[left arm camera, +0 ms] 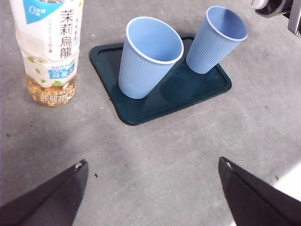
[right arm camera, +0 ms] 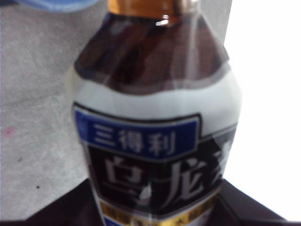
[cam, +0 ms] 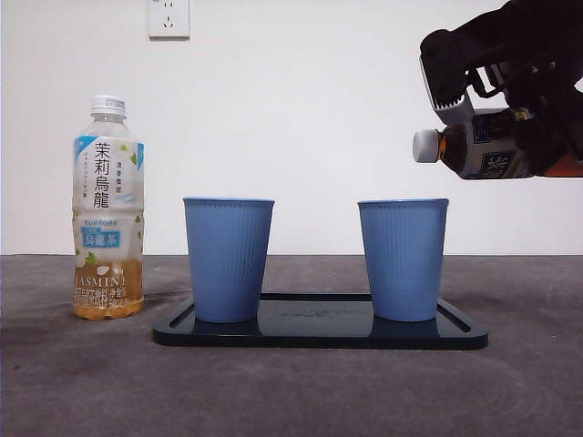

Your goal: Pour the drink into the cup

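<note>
Front view: my right hand (cam: 533, 137) grips a dark oolong tea bottle with white cap (cam: 474, 146) sideways, cap just above the nearer ribbed blue plastic cup (cam: 403, 259) on the black tray (cam: 319, 332).
Left wrist view: my left hand (left arm camera: 153, 186) wide open, empty, above the grey table (left arm camera: 188, 136); a pale jasmine tea bottle (left arm camera: 49, 47) ahead.
Right wrist view: jaws clamp the bottle's label.

Both blue cups (cam: 228, 259) (cam: 404, 259) look like matt plastic with fine ribs down their walls. The dark tray (cam: 319, 333) is glossy and reflects them. The bench (cam: 82, 382) is rough, matt grey. Both bottles (cam: 107, 209) (cam: 478, 146) are clear plastic with smooth, shiny printed labels.
</note>
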